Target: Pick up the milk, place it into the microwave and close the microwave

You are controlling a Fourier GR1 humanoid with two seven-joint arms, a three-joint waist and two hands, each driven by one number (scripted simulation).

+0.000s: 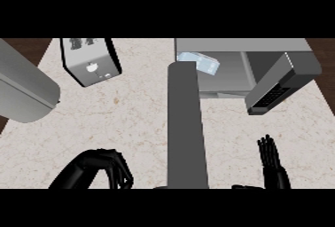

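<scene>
Microwave (229, 66) mouth open, door (281, 84) swung out left. Milk (200, 62) sits inside, maybe near left wall. Grey slab (186, 128) blocks middle path. Toaster (91, 60) far left. Bare counter (131, 119) between.

We are seeing a toaster (91, 60) standing on the beige speckled counter (131, 115), a grey rounded object (23, 86) lying left of the toaster

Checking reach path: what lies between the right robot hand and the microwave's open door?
In the head view, only bare counter lies between the right robot hand and the open microwave door. The milk already sits inside the microwave.
</scene>
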